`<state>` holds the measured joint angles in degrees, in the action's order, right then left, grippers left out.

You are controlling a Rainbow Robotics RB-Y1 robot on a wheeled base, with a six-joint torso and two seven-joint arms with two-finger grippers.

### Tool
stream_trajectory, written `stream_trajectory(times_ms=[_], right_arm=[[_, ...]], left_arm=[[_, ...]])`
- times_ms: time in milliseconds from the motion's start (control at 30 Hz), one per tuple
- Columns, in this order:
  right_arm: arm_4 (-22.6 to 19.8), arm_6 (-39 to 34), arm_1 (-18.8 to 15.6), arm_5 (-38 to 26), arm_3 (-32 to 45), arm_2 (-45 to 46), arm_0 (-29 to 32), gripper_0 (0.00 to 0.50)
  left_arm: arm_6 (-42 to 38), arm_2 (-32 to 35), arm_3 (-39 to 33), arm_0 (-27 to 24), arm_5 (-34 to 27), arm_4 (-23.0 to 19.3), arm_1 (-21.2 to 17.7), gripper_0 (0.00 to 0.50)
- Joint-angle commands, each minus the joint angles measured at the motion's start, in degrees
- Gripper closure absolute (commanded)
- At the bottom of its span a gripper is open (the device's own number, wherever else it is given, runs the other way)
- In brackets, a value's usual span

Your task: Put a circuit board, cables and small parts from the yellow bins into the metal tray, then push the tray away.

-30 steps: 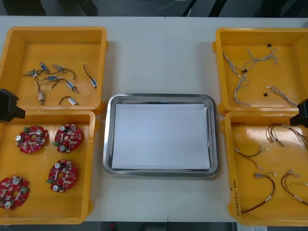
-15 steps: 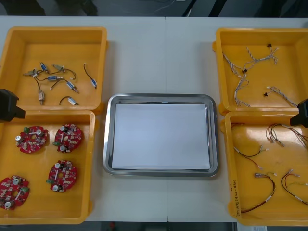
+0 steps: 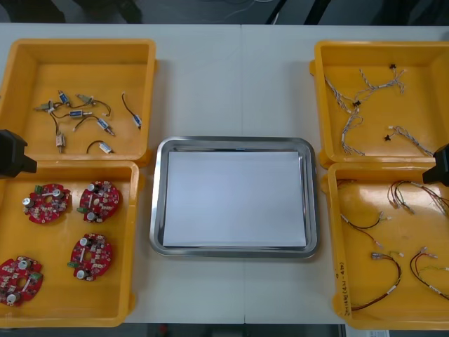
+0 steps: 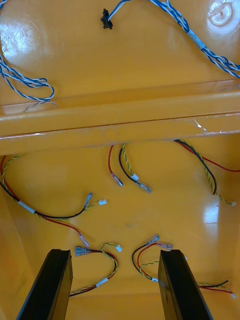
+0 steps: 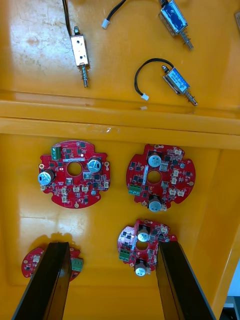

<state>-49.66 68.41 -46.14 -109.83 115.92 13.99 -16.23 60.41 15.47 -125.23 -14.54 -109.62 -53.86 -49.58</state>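
The metal tray [image 3: 158, 203], white inside, sits mid-table between the yellow bins. Several round red circuit boards [image 3: 99, 200] lie in the near left bin [image 3: 133, 246]; small metal parts [image 3: 81, 112] lie in the far left bin. My left gripper [image 3: 14, 156] hovers at the left edge over the wall between those bins, open; a board [image 5: 144, 245] lies between its fingers [image 5: 47, 280] below. My right gripper [image 3: 440, 167] hangs at the right edge, open, above red and yellow cables [image 4: 97, 265]. Twisted blue and white cables [image 3: 354, 105] fill the far right bin.
Bare table stretches beyond the tray's far rim between the far bins. The near right bin [image 3: 335, 246] holds several red, yellow and black cables [image 3: 379, 270]. In the left wrist view, small metal parts [image 5: 80, 52] lie past the bin wall.
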Motion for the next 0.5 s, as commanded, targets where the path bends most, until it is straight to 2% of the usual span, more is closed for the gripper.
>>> stream_trajectory(times_ms=[33, 500], right_arm=[[-0.35, 2.69, -2.37, -0.17, 0.28, 1.65, 0.68, 0.0], [-0.35, 2.69, -2.37, -0.17, 0.28, 1.65, 0.68, 0.0]], left_arm=[[3.67, 1.67, -1.42, 0.83, -0.38, -0.37, -2.45, 0.0], [3.67, 1.67, -1.42, 0.83, -0.38, -0.37, -2.45, 0.0]])
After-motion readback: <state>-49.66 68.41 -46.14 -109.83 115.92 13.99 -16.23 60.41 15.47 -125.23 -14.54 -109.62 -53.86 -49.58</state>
